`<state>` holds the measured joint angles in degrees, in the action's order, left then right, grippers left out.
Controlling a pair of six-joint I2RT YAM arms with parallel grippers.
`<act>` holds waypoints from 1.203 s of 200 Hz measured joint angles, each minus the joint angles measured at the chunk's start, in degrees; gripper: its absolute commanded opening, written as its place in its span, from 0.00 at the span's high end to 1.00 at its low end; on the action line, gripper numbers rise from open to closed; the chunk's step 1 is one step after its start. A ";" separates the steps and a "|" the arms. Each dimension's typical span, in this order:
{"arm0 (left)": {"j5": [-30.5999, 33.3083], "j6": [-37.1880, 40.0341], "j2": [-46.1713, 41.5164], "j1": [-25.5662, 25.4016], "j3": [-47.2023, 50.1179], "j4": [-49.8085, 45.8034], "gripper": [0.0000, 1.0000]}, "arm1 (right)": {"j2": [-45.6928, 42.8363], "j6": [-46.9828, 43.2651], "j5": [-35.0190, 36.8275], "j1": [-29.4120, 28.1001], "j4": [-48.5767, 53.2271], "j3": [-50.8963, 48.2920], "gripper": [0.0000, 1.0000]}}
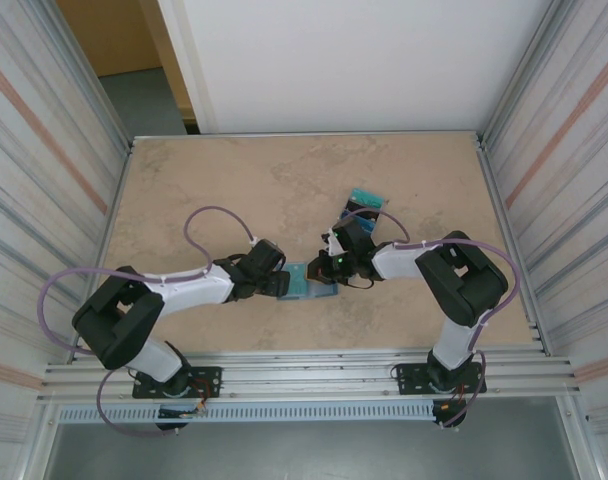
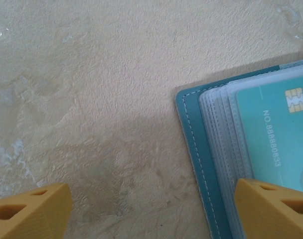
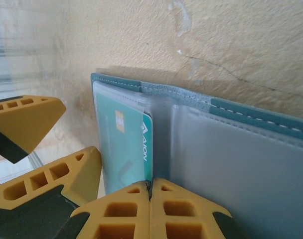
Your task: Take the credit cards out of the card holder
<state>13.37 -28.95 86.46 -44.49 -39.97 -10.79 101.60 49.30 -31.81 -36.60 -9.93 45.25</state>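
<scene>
Now: the card holder [image 1: 309,283] lies open on the table [image 1: 234,180] between your two arms, with a teal card [image 3: 122,144] in its clear sleeves. A pile of cards [image 1: 366,198] lies well apart, farther out.
Right gripper [image 3: 150,191]: pressed together at about the middle of the card's side edge, by the fold. You cannot tell whether it has card, sleeve or nothing.
Left gripper [image 2: 152,191]: spread wide, one finger over the holder's outer edge and seemingly bearing on it, the other over bare table.
Risk, sleeve: if the pinch caught plastic along with the card, your pull would likely drag the whole holder.
Risk, hold-down: that one finger covers only the edge, so the holder could pivot or lift under it.
Risk, slip: an edge grip is thin, so the card may slide free half out.
</scene>
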 measured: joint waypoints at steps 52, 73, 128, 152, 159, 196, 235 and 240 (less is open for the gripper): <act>0.00 0.00 0.35 0.00 -0.22 0.09 0.14 | -0.24 -0.09 -0.83 1.14 -0.04 -0.50 0.97; 0.02 0.00 0.57 0.00 -0.39 0.11 0.14 | -0.76 -0.44 -0.81 1.33 0.83 -0.50 0.97; 0.09 0.02 0.87 0.00 -0.70 0.07 0.15 | -3.02 -2.43 -0.37 2.86 5.18 -0.50 0.97; 0.22 0.04 0.87 0.00 -0.81 0.00 0.15 | -3.61 -3.52 0.11 3.26 6.95 -0.50 0.96; 0.24 0.04 0.87 0.00 -0.81 0.00 0.15 | -3.72 -3.74 0.24 3.37 7.43 -0.50 0.96; 0.22 0.09 0.87 0.00 -0.98 -0.26 0.15 | -4.85 -4.83 0.52 3.82 9.44 -0.50 0.96; 0.17 0.50 0.39 0.00 -1.73 -1.79 0.15 | -6.10 -4.85 0.48 4.00 10.03 -0.50 0.96; 0.13 0.55 0.24 0.00 -1.92 -1.95 0.15 | -6.12 -4.85 0.48 4.00 10.03 -0.50 0.96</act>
<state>13.50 -28.40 86.70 -44.49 -41.89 -12.73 95.48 44.45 -31.33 -32.60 0.10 44.75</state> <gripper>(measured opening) 0.851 0.058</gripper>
